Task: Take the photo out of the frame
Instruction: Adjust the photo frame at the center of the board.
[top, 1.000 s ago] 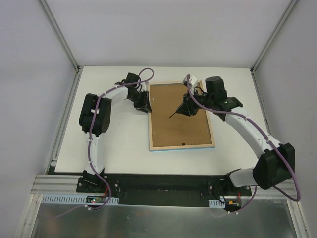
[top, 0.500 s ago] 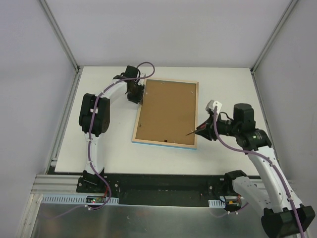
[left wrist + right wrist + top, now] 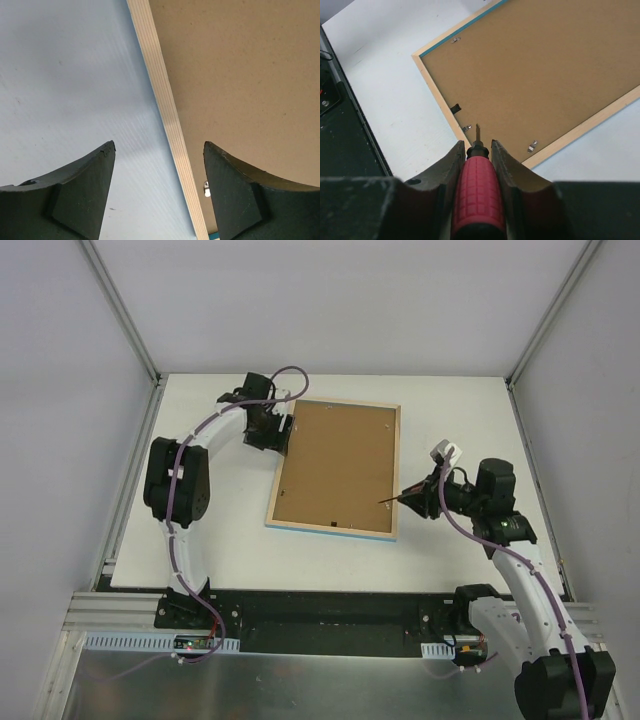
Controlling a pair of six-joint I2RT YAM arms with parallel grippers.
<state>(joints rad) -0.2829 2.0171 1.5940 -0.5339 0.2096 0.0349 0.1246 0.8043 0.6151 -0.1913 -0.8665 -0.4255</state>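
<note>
Currently the frame is lying face down on the tabletop, brown back showing. The left tool is hovering spread over its pale rim, while the right tool is pinching a red screwdriver near its corner.

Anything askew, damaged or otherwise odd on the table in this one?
Only mildly: the frame lies back up, turned slightly out of square with the table edges. No damage or spill shows. The screwdriver isn't loose; the right end effector is clamped on its red handle.
</note>
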